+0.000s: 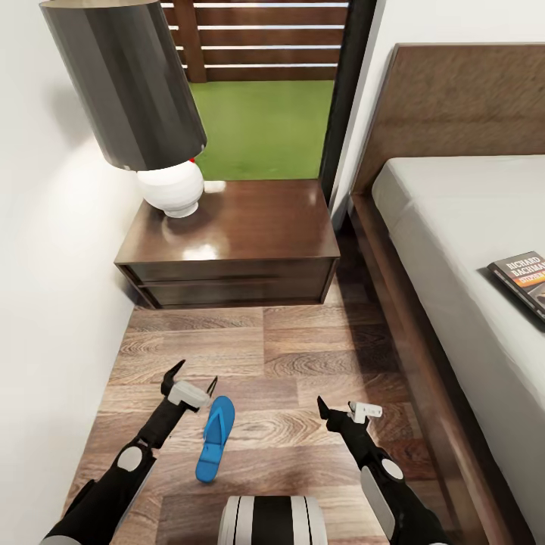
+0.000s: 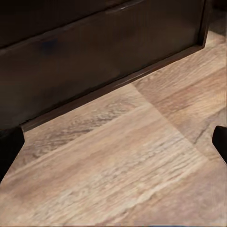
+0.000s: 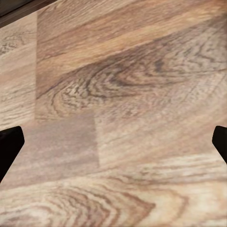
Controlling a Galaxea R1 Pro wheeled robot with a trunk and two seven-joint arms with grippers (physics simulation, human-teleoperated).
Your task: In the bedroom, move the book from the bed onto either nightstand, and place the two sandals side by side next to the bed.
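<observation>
- Dark orange-banded paperback book [image 1: 524, 281] lies on the pale-mattressed bed [image 1: 454, 227]; glossy brown nightstand [image 1: 250, 227] awaits it.
- One bright blue sandal [image 1: 214, 439] lies on the plank floor.
- Left gripper [image 1: 191, 378] and right gripper [image 1: 347, 410]: fingers released, empty.

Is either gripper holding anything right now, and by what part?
Nothing is held. The left gripper and right gripper are both open over bare floor; the sandal lies flat between them, untouched.
</observation>
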